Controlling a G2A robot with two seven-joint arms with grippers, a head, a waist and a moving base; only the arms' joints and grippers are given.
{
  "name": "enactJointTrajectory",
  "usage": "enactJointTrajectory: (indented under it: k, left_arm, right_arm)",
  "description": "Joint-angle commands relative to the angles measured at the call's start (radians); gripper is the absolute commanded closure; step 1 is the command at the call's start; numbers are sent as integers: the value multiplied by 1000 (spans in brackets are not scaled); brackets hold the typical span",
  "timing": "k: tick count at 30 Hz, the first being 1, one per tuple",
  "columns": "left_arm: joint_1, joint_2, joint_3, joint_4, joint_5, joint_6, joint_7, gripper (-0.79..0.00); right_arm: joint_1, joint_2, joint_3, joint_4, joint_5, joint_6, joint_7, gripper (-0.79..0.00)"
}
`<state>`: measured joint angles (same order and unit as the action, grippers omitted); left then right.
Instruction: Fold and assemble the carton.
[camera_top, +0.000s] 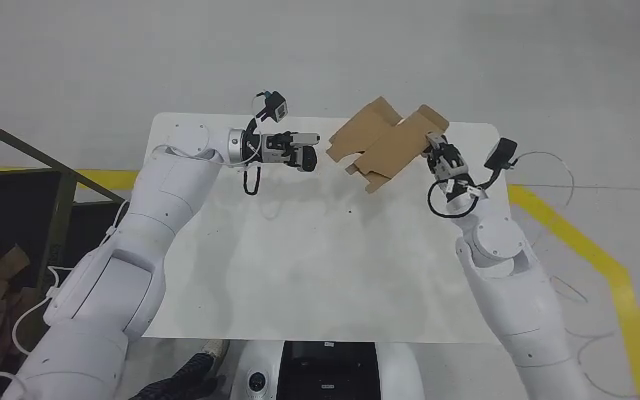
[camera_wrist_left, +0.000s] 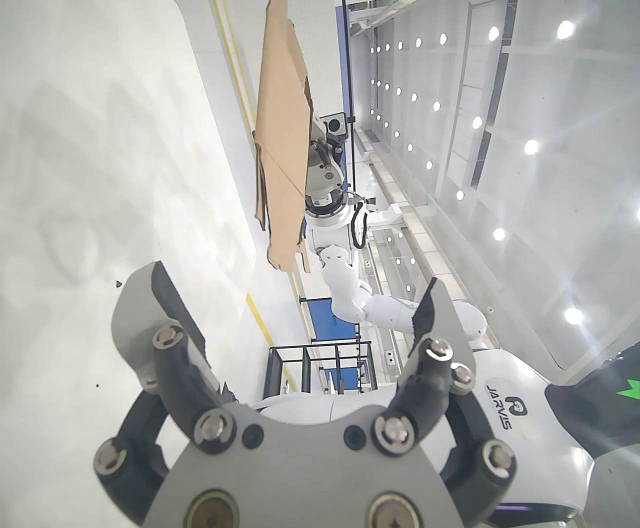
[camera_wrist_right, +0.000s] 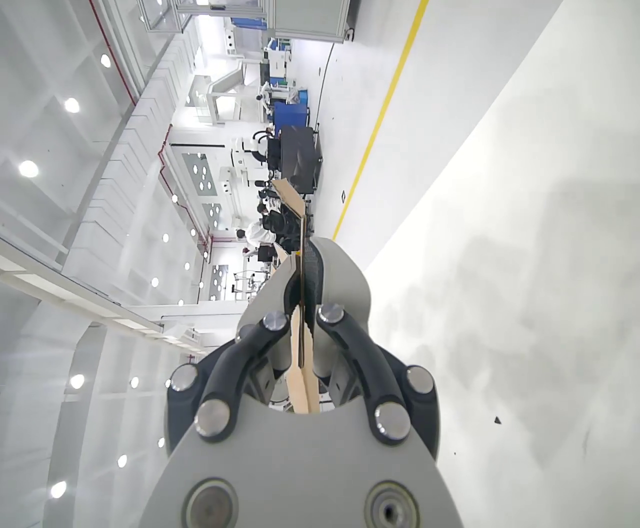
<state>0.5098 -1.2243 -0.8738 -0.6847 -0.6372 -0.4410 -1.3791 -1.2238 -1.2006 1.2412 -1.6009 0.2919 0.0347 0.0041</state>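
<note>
A flat brown cardboard carton (camera_top: 385, 142) hangs above the far middle of the white table (camera_top: 320, 270), held by its right edge. My right gripper (camera_top: 437, 150) is shut on that edge; in the right wrist view the carton (camera_wrist_right: 301, 320) runs edge-on between the pressed fingertips of the right gripper (camera_wrist_right: 302, 265). My left gripper (camera_top: 308, 157) stands a short way to the left of the carton, apart from it. In the left wrist view the left gripper (camera_wrist_left: 295, 295) is open with nothing between its fingers, and the carton (camera_wrist_left: 282, 135) hangs farther off, tilted, with the right arm behind it.
The table's far edge lies just behind the carton. A dark metal frame (camera_top: 40, 190) stands to the left of the table, and yellow floor lines (camera_top: 580, 240) run past both sides. Bare white tabletop spreads in front of both grippers.
</note>
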Motion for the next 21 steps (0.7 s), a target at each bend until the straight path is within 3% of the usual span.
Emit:
enactJointTrajectory:
  k: [1,14,21]
  left_arm:
    - [0,0,0,0,0,0,0,-785]
    - [0,0,0,0,0,0,0,-785]
    - [0,0,0,0,0,0,0,-785]
  right_arm:
    - [-6,-6,-9,-6,1,-2,-38,0]
    - [-11,-8,-11,-9,6,-1,-41,0]
    - [-32,-32,-54,-17,21,36,-197,0]
